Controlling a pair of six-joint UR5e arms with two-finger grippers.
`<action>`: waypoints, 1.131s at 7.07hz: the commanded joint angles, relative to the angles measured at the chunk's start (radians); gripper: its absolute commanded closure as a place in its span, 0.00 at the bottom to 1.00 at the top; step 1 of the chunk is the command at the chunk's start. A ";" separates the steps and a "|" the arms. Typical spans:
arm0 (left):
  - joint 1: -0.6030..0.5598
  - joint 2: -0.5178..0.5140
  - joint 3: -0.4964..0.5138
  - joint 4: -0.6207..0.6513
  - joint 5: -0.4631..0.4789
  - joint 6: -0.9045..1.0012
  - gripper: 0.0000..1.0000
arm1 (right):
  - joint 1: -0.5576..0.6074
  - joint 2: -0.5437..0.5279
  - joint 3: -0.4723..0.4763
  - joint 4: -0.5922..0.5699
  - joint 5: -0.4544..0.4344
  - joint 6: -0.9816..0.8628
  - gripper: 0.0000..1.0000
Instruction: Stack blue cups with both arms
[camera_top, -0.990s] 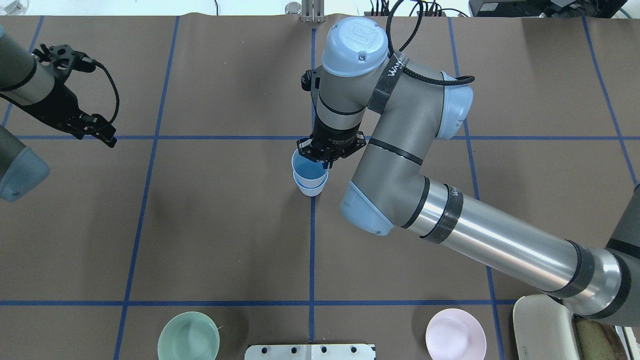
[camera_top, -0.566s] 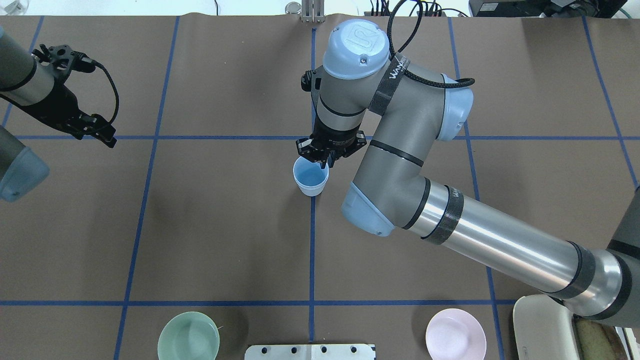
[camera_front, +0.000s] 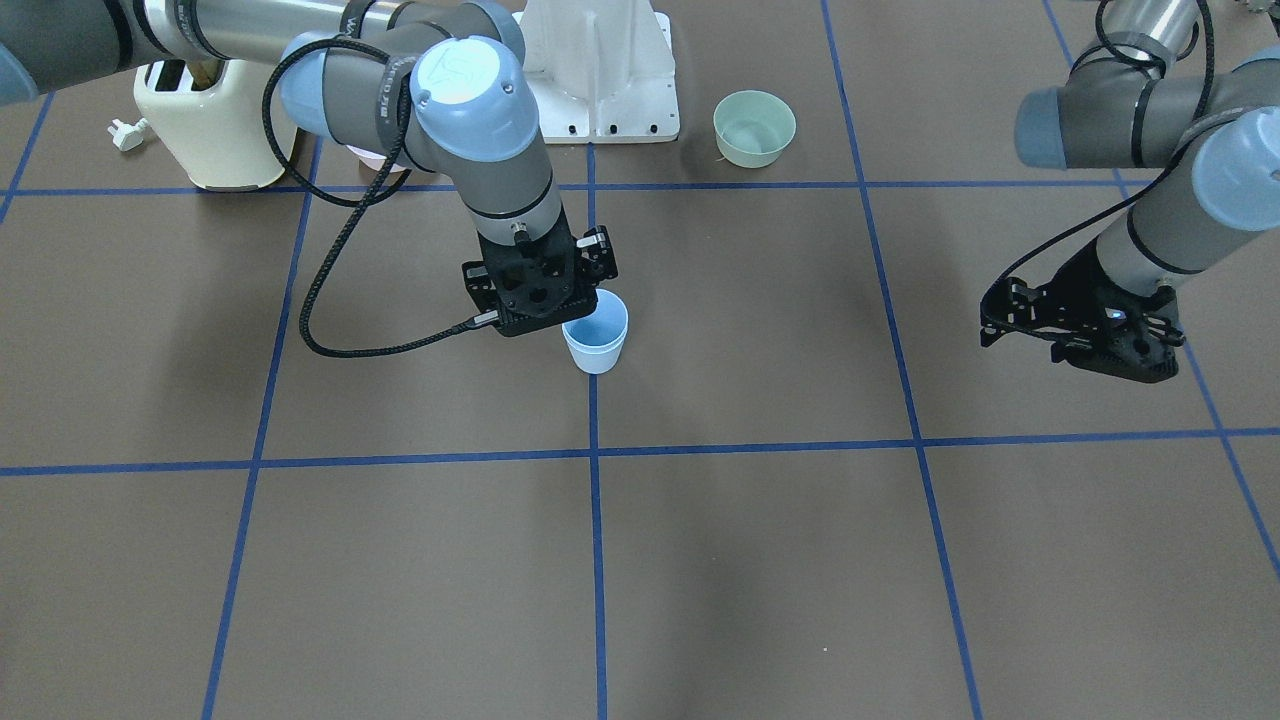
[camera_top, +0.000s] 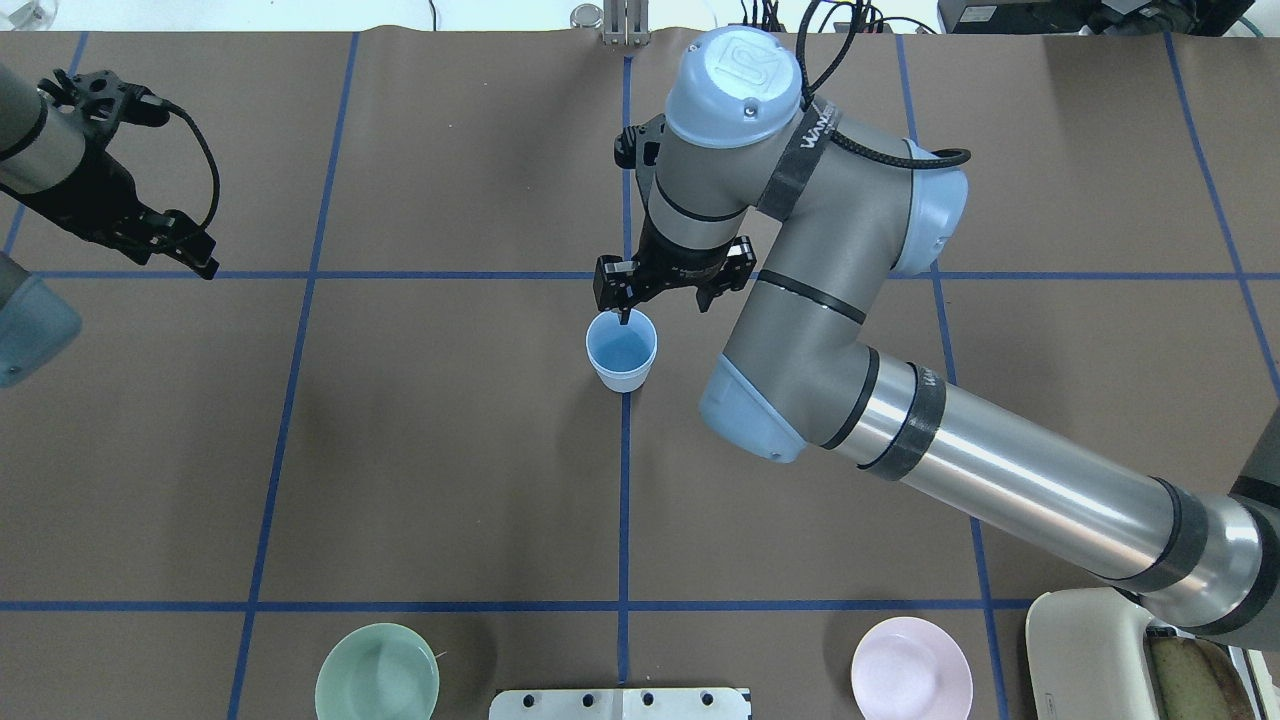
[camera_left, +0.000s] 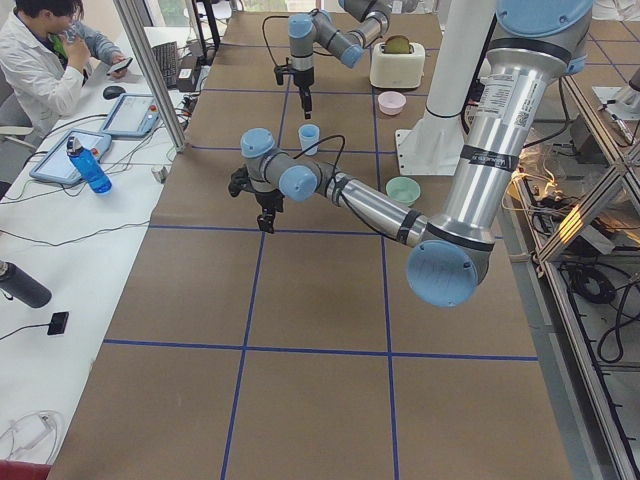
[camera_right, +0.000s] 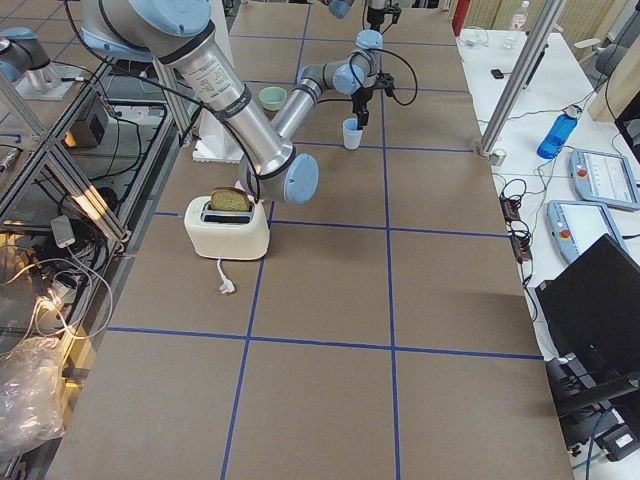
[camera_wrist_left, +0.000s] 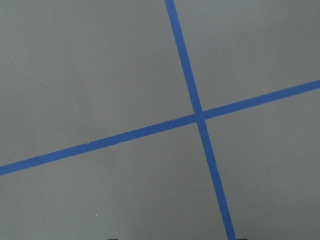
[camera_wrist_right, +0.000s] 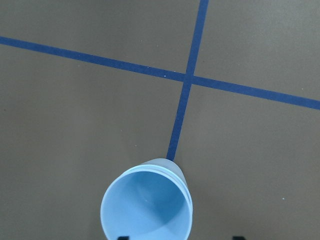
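Two blue cups (camera_top: 621, 350) nested, one stack; right arm (camera_top: 790, 300) at its rim, left arm (camera_top: 30, 150) apart, both arms' jaws released

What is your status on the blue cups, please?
Jaws open both sides: right gripper over blue cups, left gripper aside, empty. Cups nested, upright. Far off: green bowl, pink bowl.

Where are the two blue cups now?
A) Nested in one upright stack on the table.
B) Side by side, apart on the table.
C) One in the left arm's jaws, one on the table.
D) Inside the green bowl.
A: the blue cups show a doubled rim in the right wrist view, one stack standing on the tape line.
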 joint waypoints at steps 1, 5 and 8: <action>-0.080 0.001 0.000 0.014 -0.019 0.006 0.03 | 0.125 -0.140 0.122 0.002 0.013 -0.039 0.00; -0.270 0.027 0.113 0.100 -0.106 0.334 0.01 | 0.433 -0.318 0.076 0.025 0.021 -0.372 0.00; -0.362 0.061 0.159 0.176 -0.108 0.400 0.00 | 0.632 -0.515 0.058 0.019 0.067 -0.439 0.00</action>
